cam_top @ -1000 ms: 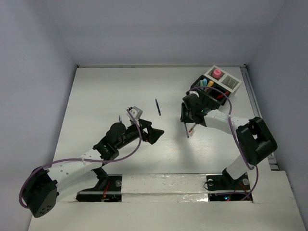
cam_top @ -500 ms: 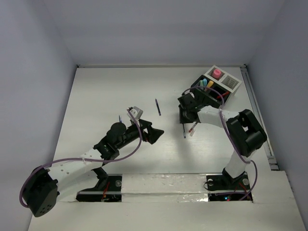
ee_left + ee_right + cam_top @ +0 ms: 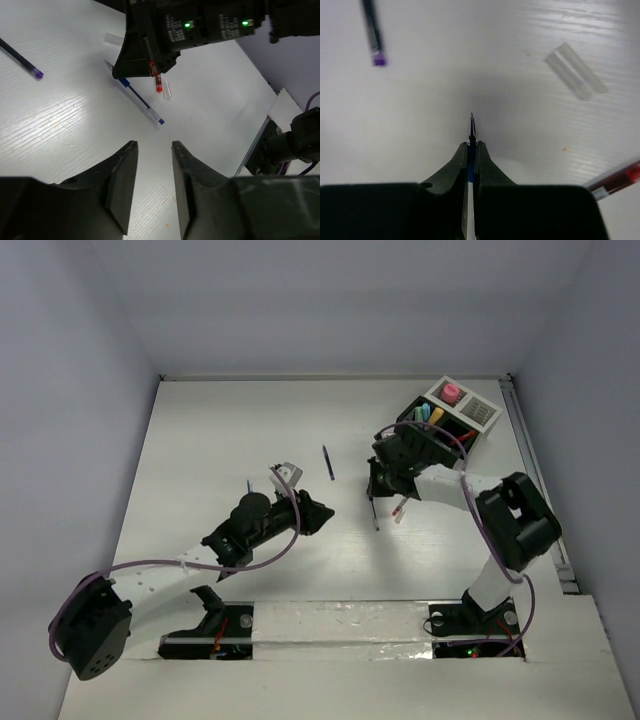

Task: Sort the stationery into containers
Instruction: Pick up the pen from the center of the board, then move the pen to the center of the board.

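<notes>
My right gripper (image 3: 374, 483) (image 3: 471, 144) is shut on a thin blue pen (image 3: 376, 515) (image 3: 142, 100). The pen's tip (image 3: 471, 122) pokes out past the fingertips, low over the table. A red pen (image 3: 400, 508) (image 3: 158, 84) (image 3: 616, 182) lies just right of it. A dark pen with a purple end (image 3: 327, 462) (image 3: 21, 61) (image 3: 374, 33) lies farther left. My left gripper (image 3: 322, 512) (image 3: 154, 146) is open with a narrow gap and holds nothing. The black and white containers (image 3: 478, 436) at the far right hold markers (image 3: 425, 414) and a pink-capped bottle (image 3: 451, 392).
A clear pen cap (image 3: 575, 78) (image 3: 167, 89) lies on the table beside the red pen. A partly hidden blue pen (image 3: 248, 484) lies just behind the left arm. White walls close the table at the back and on both sides.
The right gripper has shifted left and closed on the blue pen. The left gripper's jaws have narrowed from wide open, and that arm has edged forward.
</notes>
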`<state>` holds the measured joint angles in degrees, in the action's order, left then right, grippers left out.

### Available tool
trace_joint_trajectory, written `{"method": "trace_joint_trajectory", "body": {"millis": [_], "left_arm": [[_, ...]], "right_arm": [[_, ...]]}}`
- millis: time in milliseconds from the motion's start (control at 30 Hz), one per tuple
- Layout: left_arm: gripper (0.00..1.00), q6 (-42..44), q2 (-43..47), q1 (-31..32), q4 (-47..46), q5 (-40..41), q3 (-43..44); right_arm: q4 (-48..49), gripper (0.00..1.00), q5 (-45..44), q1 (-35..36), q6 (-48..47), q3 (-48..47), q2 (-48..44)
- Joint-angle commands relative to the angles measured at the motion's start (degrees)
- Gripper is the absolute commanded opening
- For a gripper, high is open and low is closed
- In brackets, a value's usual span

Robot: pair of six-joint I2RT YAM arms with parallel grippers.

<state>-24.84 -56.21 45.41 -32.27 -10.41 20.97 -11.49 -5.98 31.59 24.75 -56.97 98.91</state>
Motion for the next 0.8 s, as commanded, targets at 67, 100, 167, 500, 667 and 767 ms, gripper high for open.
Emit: {"method": "trace_joint_trajectory", "body": {"millis": [67, 100, 167, 500, 667, 767], "left_arm": [[0.29, -3.37, -2.49, 0.30, -2.27, -0.05, 0.73], [0.29, -3.81, -3.03, 0.30, -2.27, 0.04, 1.00], [0.29, -4.60, -4.95, 0.30, -2.79, 0.31, 1.70], [0.44, -7.94, -8.83, 0.30, -8.24, -0.39, 3.46], [0.46, -9.35, -9.10, 0.30, -11.41, 0.83, 2.85], [0.46, -9.96, -9.62, 0.30, -13.16, 1.89, 2.50]], "right_arm": [[16.83, 0.00, 11.51, 1.45, 6.00, 5.98, -13.12], [19.63, 0.00, 11.69, 1.97, 6.70, 6.69, -14.61], [23.15, 0.00, 13.00, 2.60, 8.46, 8.27, -17.87], [34.42, 0.00, 13.62, 6.55, 12.69, 13.55, -23.77], [38.55, 0.00, 15.38, 7.87, 14.00, 14.78, -24.03], [39.78, 0.00, 16.17, 8.40, 14.88, 15.39, -24.21]]}}
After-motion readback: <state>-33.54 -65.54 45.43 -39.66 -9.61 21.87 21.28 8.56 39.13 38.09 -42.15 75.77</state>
